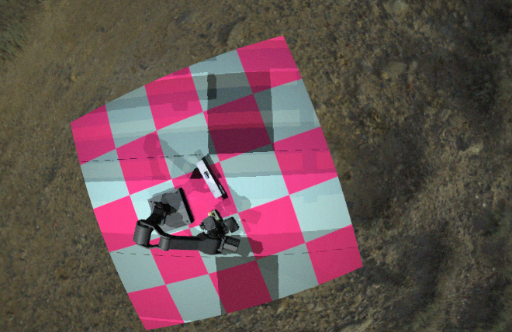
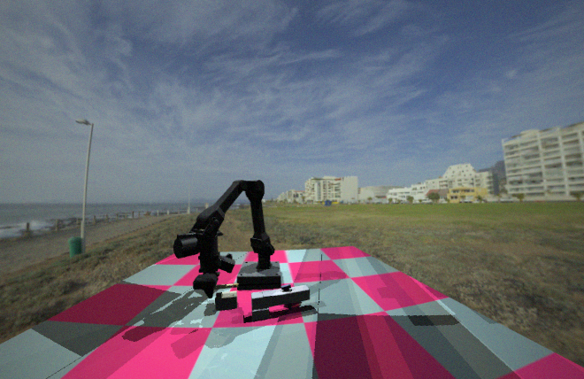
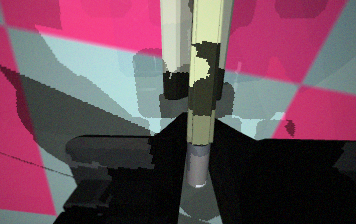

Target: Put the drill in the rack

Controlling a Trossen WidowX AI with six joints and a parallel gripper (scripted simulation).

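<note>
Evidently the drill (image 1: 209, 214) (image 2: 226, 285) (image 3: 202, 129) is out of the long block (image 1: 210, 180) (image 2: 279, 297), clenched in the gripper (image 1: 209, 223) (image 2: 209, 292) (image 3: 193, 118) above the apparent rack (image 1: 216, 214) (image 2: 226, 301) (image 3: 176, 42). Laying-in appears in hand; next requires alignment, lowering, then release.

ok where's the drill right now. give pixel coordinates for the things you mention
In the wrist view, the drill (image 1: 209, 214) (image 2: 230, 285) (image 3: 202, 102) runs upright down the picture, right of centre, its grey end between the gripper's (image 1: 213, 226) (image 2: 210, 292) (image 3: 198, 162) fingers, overlapping the pale block (image 2: 226, 301) (image 3: 175, 40) behind it.
</note>
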